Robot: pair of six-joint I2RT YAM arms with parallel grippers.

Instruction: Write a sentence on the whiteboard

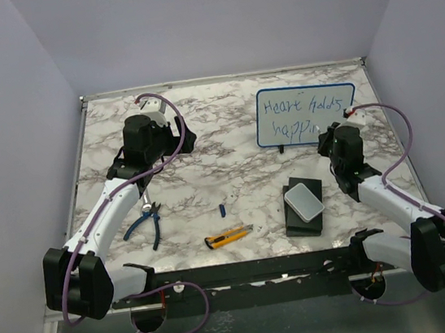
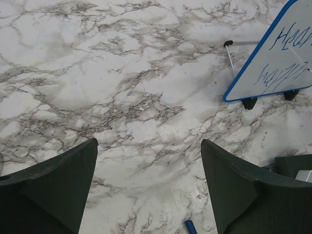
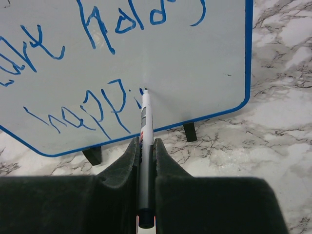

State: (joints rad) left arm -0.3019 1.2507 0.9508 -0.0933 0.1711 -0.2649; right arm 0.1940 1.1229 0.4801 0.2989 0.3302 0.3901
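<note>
The right gripper (image 3: 146,144) squeezes the marker (image 3: 145,114), whose tip touches the whiteboard (image 3: 200,73) just past the half-done sentence (image 1: 301,115), and a hard push could tip the standing whiteboard back, because the left gripper (image 2: 148,142) hangs, fingers apart, well off to the whiteboard's left.

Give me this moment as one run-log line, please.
right gripper: shut on marker | tip at whiteboard | sentence: second line unfinished | left gripper: open, empty
</note>
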